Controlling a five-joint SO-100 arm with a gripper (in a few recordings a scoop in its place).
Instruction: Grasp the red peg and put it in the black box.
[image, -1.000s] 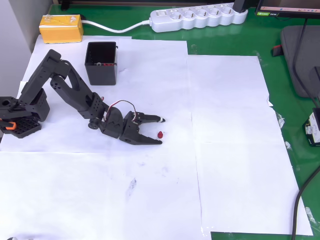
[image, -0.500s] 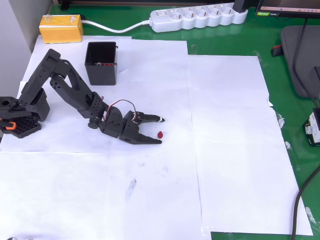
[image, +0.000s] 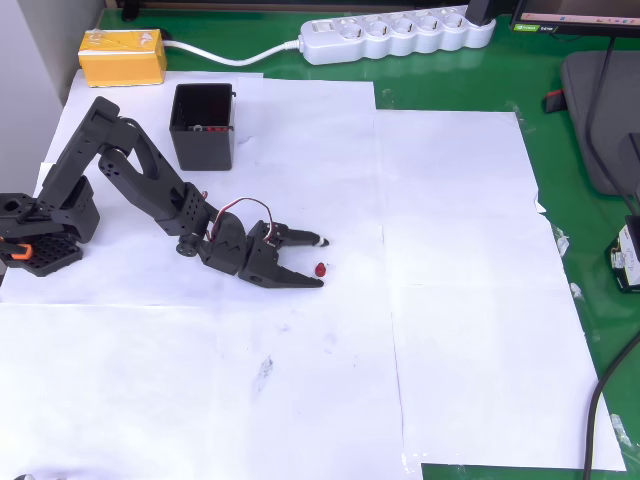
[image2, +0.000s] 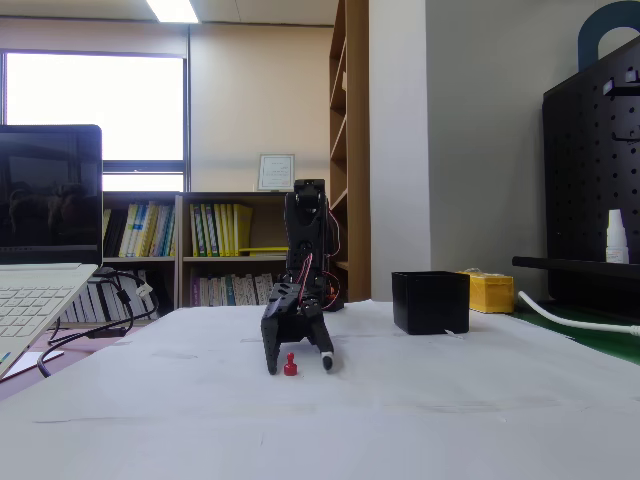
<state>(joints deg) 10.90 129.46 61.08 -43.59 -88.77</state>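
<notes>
The red peg (image: 320, 270) (image2: 290, 366) stands on the white paper, tiny and dark red. My black gripper (image: 322, 262) (image2: 298, 366) is down at the paper, open, its two fingertips either side of the peg with small gaps. In the overhead view one finger (image: 303, 239) lies above the peg and the other (image: 298, 281) below it. The black box (image: 203, 126) (image2: 430, 302) sits open-topped on the paper, up and to the left of the gripper in the overhead view, right of the arm in the fixed view.
A yellow block (image: 122, 56) lies at the top left, a white power strip (image: 396, 36) along the top edge. The arm's base (image: 40, 232) stands at the left. White paper sheets (image: 460, 330) cover the green mat. A laptop (image2: 40, 250) is at the fixed view's left.
The gripper has barely shifted; the peg stays between the open fingers in the same place.
</notes>
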